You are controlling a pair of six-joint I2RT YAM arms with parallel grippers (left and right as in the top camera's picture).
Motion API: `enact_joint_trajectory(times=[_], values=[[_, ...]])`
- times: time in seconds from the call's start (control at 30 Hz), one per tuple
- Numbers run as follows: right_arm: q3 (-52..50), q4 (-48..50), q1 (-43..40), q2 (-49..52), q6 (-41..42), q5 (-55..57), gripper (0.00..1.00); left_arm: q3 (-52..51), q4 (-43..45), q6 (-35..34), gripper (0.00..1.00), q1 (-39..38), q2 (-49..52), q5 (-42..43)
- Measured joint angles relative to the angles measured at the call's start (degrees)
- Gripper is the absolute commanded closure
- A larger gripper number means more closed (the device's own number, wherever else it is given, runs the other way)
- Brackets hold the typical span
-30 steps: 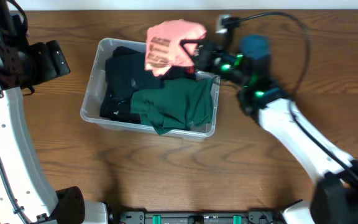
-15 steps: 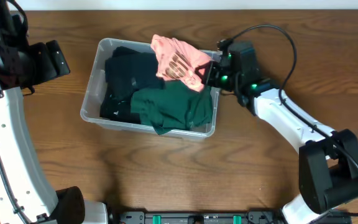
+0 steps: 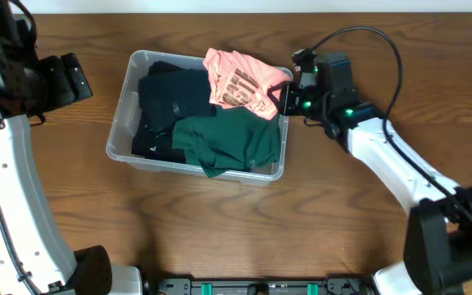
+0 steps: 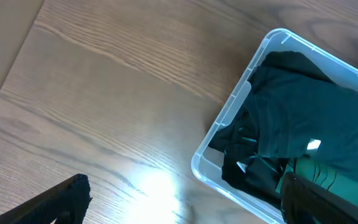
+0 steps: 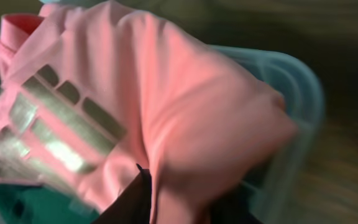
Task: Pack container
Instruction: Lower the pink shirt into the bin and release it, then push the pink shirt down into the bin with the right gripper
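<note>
The container (image 3: 118, 131) is a clear bin on the wooden table. It holds a dark garment (image 3: 166, 102) at the left and a green garment (image 3: 232, 139) at the front right. A pink garment with a printed panel (image 3: 240, 82) lies over its far right corner. My right gripper (image 3: 284, 96) is at that corner, opening at the pink garment's edge (image 5: 135, 93); its fingers (image 5: 132, 202) are loosening from the cloth, and the view is blurred. My left gripper (image 4: 185, 211) is open and empty, left of the container's rim (image 4: 229, 124), above bare table.
A black cable (image 3: 383, 49) loops behind the right arm at the back right. The left arm's white link (image 3: 6, 188) runs down the table's left side. The left wrist view shows wooden table (image 4: 104, 93) left of the bin.
My right gripper has lowered the pink garment and carried it right, onto the container's far right corner. The left arm has not moved.
</note>
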Motion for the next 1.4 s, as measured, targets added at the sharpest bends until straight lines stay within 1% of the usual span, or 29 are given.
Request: enact_joint_trajectory(times=[0.03, 0.07, 0.1, 0.13, 0.17, 0.23, 0.27, 0.37, 0.5, 0.6, 0.73, 0.8, 0.9, 1.1, 1.13, 1.17, 1.2, 1.23, 1.3, 1.33, 1.37, 1.4], values=[[0.0, -1.3, -0.2, -1.3, -0.5, 0.8, 0.51, 0.0, 0.0, 0.0, 0.02, 0.0, 0.0, 0.0], [0.0, -1.8, -0.3, -2.5, -0.9, 1.4, 0.32, 0.0, 0.0, 0.0, 0.02, 0.0, 0.0, 0.0], [0.0, -1.7, -0.6, -3.8, -1.5, 1.8, 0.26, 0.0, 0.0, 0.0, 0.02, 0.0, 0.0, 0.0], [0.0, -1.2, -0.7, -5.2, -2.3, 2.3, 0.26, 0.0, 0.0, 0.0, 0.02, 0.0, 0.0, 0.0], [0.0, -0.5, -0.9, -6.9, -3.0, 2.7, 0.3, 0.0, 0.0, 0.0, 0.02, 0.0, 0.0, 0.0], [0.0, 1.7, -1.1, -9.9, -4.1, 2.8, 0.54, 0.0, 0.0, 0.0, 0.02, 0.0, 0.0, 0.0], [0.0, 3.3, -1.1, -10.8, -4.2, 2.3, 0.63, 0.0, 0.0, 0.0, 0.02, 0.0, 0.0, 0.0], [0.3, 9.4, -0.5, -11.5, -2.8, -0.3, 0.83, 0.0, 0.0, 0.0, 0.02, 0.0, 0.0, 0.0], [0.5, 18.6, 2.8, -8.3, 0.0, -2.2, 0.91, 0.0, 0.0, 0.0, 0.02, 0.0, 0.0, 0.0], [0.7, 25.1, 5.8, -3.1, 2.8, -3.1, 0.98, 0.0, 0.0, 0.0, 0.02, 0.0, 0.0, 0.0], [0.7, 27.4, 8.0, 5.1, 6.5, -3.9, 0.99, 0.0, 0.0, 0.0, 0.02, 0.0, 0.0, 0.0], [0.7, 26.3, 8.2, 8.6, 7.4, -3.9, 0.99, 0.0, 0.0, 0.0, 0.02, 0.0, 0.0, 0.0], [0.7, 22.1, 8.2, 12.0, 7.6, -3.8, 0.99, 0.0, 0.0, 0.0, 0.02, 0.0, 0.0, 0.0], [2.3, 8.9, 8.1, 10.6, 3.4, -3.4, 0.98, 0.0, 0.0, 0.0, 0.02, 0.0, 0.0, 0.0], [2.3, 7.6, 8.1, 10.1, 2.4, -3.5, 0.96, 0.0, 0.0, 0.0, 0.02, 0.0, 0.0, 0.0], [2.3, 6.4, 8.1, 9.5, 1.7, -3.3, 0.91, 0.0, 0.0, 0.0, 0.02, 0.0, 0.0, 0.0], [2.3, 5.4, 8.1, 8.8, 0.9, -3.3, 0.82, 0.0, 0.0, 0.0, 0.02, 0.0, 0.0, 0.0], [2.0, 4.5, 8.1, 7.8, 0.4, -3.3, 0.65, 0.0, 0.0, 0.0, 0.02, 0.0, 0.0, 0.0], [1.4, 4.2, 8.1, 5.2, -0.9, -3.2, 0.41, 0.0, 0.0, 0.0, 0.02, 0.0, 0.0, 0.0], [1.1, 5.0, 8.0, 3.6, -1.3, -3.1, 0.39, 0.0, 0.0, 0.0, 0.02, 0.0, 0.0, 0.0], [0.7, 7.0, 8.0, 1.9, -1.8, -2.6, 0.4, 0.0, 0.0, 0.0, 0.02, 0.0, 0.0, 0.0], [0.6, 8.6, 7.9, 0.5, -2.0, -2.4, 0.44, 0.0, 0.0, 0.0, 0.02, 0.0, 0.0, 0.0]])
